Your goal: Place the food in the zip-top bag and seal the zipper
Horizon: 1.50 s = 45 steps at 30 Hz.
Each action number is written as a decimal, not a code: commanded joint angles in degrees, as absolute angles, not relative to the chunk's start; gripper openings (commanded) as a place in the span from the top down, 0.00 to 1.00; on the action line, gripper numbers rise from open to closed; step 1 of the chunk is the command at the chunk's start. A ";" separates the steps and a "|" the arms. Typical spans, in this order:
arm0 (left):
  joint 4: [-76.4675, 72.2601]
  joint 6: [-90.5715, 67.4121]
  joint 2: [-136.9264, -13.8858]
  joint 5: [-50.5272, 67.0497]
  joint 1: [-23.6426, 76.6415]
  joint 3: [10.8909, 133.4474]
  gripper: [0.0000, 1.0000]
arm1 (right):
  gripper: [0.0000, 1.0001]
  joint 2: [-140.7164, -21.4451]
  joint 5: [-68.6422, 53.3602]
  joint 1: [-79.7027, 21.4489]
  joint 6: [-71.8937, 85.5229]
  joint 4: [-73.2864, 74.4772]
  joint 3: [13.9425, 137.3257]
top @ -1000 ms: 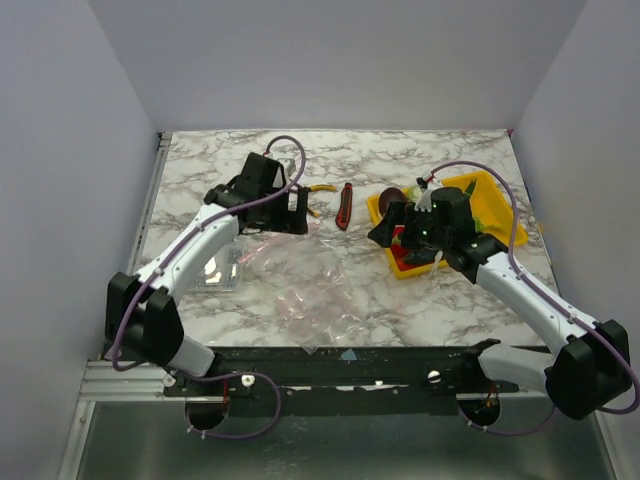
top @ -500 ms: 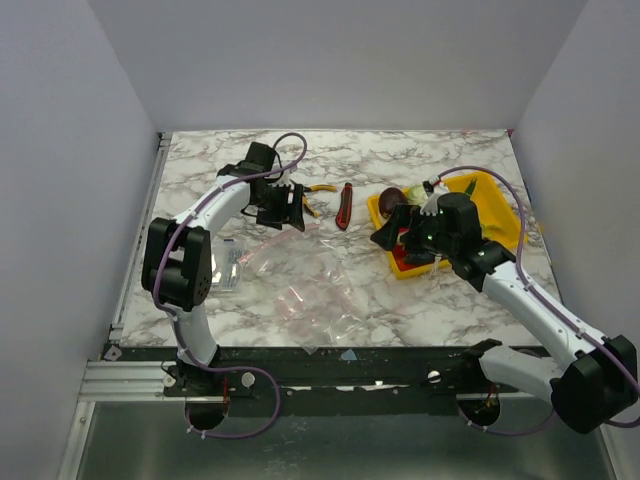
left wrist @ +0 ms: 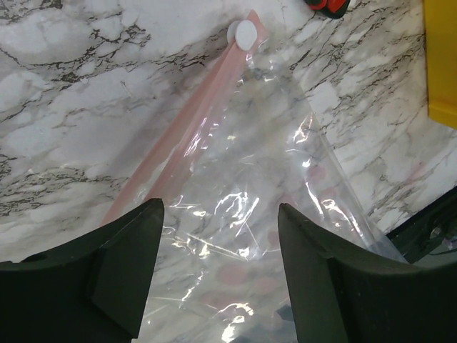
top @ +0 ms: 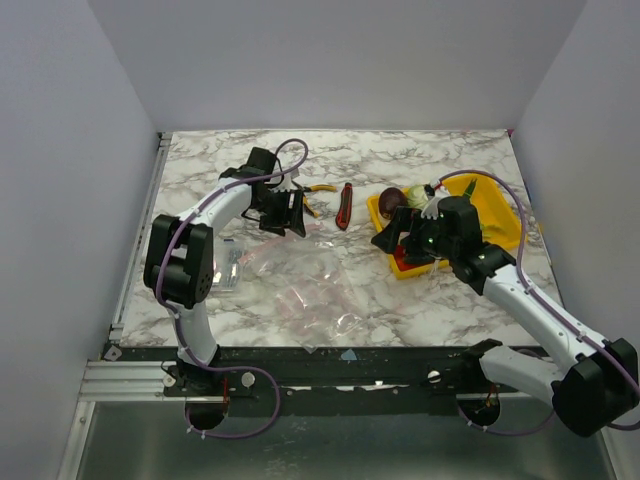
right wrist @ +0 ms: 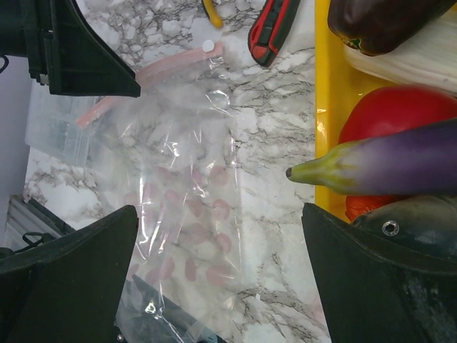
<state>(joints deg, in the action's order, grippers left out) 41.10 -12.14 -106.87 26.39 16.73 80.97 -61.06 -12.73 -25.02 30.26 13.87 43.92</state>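
Note:
The clear zip-top bag [top: 300, 285] lies flat on the marble, with its pink zipper [left wrist: 186, 136] and white slider [left wrist: 245, 33] at the far end. My left gripper [top: 283, 212] is open and empty, hovering over the bag [left wrist: 250, 193] near its mouth. My right gripper [top: 400, 240] is open and empty at the left edge of the yellow tray [top: 495, 222]. The food is in the tray: a purple eggplant [right wrist: 385, 164], a red piece [right wrist: 389, 114], a maroon one [right wrist: 378, 21] and a pale leafy piece [right wrist: 407, 61]. The eggplant's stem tip sticks out past the tray wall [right wrist: 325, 71].
Yellow-handled pliers [top: 318, 189] and a red-and-black utility knife [top: 346, 205] lie behind the bag, between the arms. A rigid clear box [top: 228, 265] sits at the bag's left edge. White walls stand on the left, right and back.
My left arm has folded up and back, its gripper staying over the bag's mouth and sinking clearly. My right gripper has shifted a little at the tray's left edge.

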 commanded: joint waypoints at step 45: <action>40.82 -13.96 -103.72 39.34 14.84 79.18 1.00 | 0.00 -60.65 -8.90 -24.96 34.26 17.61 44.85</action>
<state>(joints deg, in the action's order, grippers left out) 41.15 -11.90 -112.03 39.79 15.07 80.44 -58.39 -11.46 -25.02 32.69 15.14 43.90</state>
